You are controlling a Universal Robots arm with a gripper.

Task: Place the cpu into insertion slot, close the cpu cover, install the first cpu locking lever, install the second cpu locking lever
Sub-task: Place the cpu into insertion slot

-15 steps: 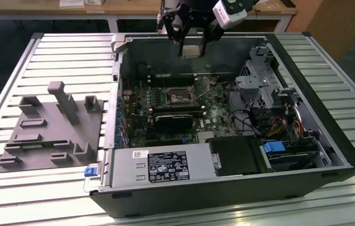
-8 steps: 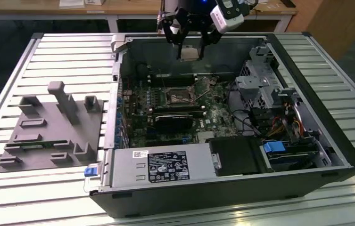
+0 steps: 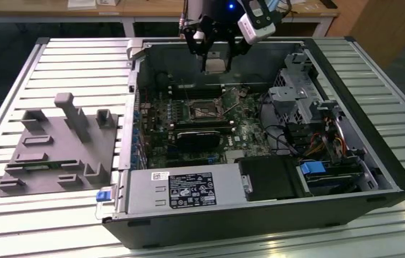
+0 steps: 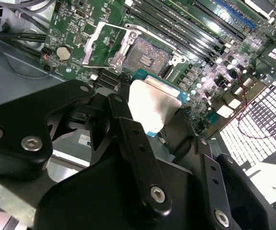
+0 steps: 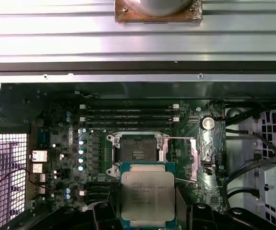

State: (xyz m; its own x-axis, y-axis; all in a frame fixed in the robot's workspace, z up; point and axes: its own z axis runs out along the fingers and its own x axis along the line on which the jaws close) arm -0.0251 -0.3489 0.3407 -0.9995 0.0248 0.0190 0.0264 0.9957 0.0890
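My gripper (image 3: 215, 60) hangs above the open computer case, shut on the cpu (image 3: 215, 66), a flat square chip with a pale metal top. In both wrist views the cpu (image 5: 147, 194) (image 4: 153, 106) sits between the black fingers (image 4: 123, 103), held in the air a little short of the insertion slot (image 5: 137, 153) (image 4: 147, 56). The insertion slot (image 3: 204, 110) lies bare on the green board, its dark centre showing. The cpu cover (image 4: 103, 44) (image 5: 198, 155) is swung open to one side of the slot.
Long black memory slots (image 5: 128, 115) run beside the socket. A drive cage with cables (image 3: 310, 113) fills the case on the exterior view's right, and the power supply (image 3: 180, 191) lies at its front. A grey fixture plate (image 3: 58, 145) rests on the slatted table.
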